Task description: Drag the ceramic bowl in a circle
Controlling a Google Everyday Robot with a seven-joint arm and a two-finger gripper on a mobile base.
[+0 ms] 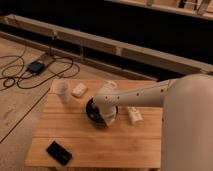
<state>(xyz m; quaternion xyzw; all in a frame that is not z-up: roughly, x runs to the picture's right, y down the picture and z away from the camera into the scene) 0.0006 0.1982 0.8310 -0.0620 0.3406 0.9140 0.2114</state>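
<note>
Since my gripper (109, 117) is clenched at the rim of the round, glossy black ceramic bowl (93, 111) (rigid, slick, breakable), I'd push its wall gently.

Most of the ceramic bowl (93, 113) is covered by the arm (145, 95) and the gripper (109, 118), which is moving over the bowl's right side with fingers closed. Whether the rim is actually pinched can't be made out, tbh. The robot body (192, 130) is chopped off by the right and bottom edges, the table (95, 142) is hidden behind it at its right end, and the white lump (79, 90) by the cup (62, 91) and the white block (133, 115) right of the bowl are too blurred to be identified.
</note>
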